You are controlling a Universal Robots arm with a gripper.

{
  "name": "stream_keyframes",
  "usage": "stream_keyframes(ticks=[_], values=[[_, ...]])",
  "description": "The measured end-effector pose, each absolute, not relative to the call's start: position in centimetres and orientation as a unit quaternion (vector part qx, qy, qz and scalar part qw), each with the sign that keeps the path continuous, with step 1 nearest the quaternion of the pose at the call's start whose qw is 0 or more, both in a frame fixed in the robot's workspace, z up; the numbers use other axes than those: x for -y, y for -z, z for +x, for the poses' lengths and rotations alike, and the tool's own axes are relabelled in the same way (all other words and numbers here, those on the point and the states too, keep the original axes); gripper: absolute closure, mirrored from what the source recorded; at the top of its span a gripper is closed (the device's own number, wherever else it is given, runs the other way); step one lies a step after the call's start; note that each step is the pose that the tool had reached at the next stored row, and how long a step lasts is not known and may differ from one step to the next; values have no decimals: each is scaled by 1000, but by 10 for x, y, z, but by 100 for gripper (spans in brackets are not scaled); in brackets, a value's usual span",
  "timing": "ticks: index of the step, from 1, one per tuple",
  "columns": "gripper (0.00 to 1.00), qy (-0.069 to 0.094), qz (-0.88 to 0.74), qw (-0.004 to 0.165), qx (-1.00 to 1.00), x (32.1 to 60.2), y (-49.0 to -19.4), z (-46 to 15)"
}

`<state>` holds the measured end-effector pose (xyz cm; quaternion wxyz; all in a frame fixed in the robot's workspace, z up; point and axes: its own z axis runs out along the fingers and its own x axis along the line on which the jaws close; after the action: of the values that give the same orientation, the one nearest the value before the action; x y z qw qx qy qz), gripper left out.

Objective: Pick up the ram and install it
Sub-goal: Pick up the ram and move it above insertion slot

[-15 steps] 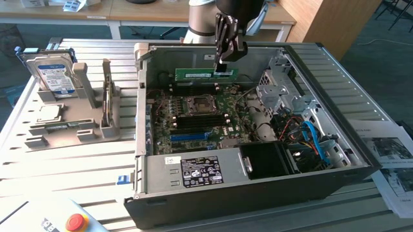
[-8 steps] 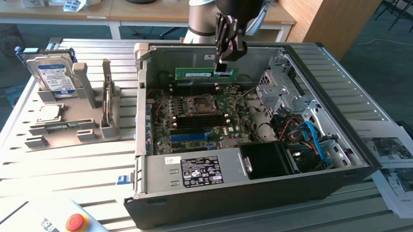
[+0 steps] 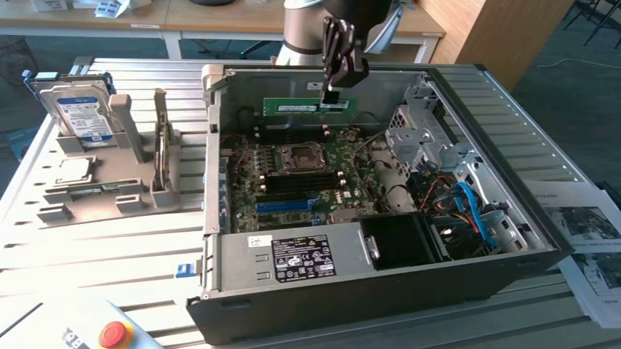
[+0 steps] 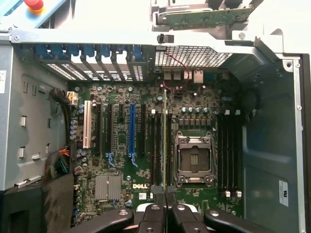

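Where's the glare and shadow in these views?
Exterior view: daylight bleaches the slatted table; inside the computer case it is dimmer. Wrist view: background above the case rim blows out white; motherboard evenly lit, the ram in the end effector reads as a thin edge-on line.

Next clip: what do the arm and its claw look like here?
The arm is a round silver-grey tube with a black section and a pale blue-grey cap. The claw is black and looks long and narrow in the exterior view. In the wrist view its black linkage bars carry round silver pivot pins, with pale grey parts between them. No readable markings.
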<state>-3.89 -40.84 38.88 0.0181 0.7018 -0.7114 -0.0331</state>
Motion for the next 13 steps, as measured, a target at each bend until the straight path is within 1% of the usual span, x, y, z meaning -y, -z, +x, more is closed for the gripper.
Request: stream_keyframes(ticks=[5,13], values=[[88,33,702,18,711,408,-387,-39],[88,33,702,18,711,408,-377,-39]])
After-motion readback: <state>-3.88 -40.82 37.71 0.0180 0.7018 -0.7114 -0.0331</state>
